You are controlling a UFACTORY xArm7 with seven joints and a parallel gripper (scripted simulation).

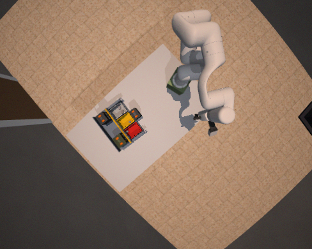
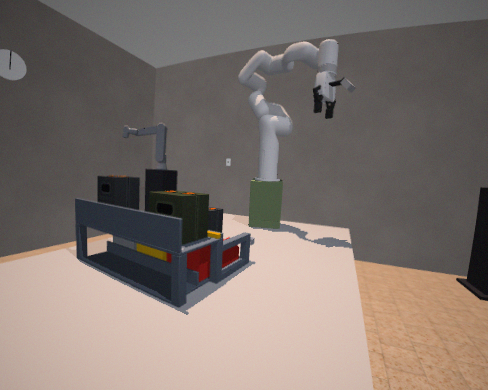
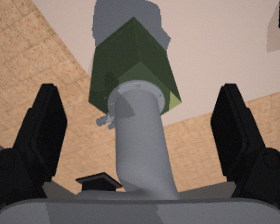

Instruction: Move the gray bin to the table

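Observation:
The gray open bin is in the shelf, at the end of the row in the top view. Small pieces seem to lie in it. In the exterior view it is mostly hidden by the shelf. The yellow bin is beside it, then the red bin. The shelf stands on the pale table top. My gripper is open and empty, high up and far from the shelf, beyond the robot's base.
An olive box and a dark box stand high at the shelf's back. A smaller dark box is close to the bins' front side. The green pedestal carries my arm.

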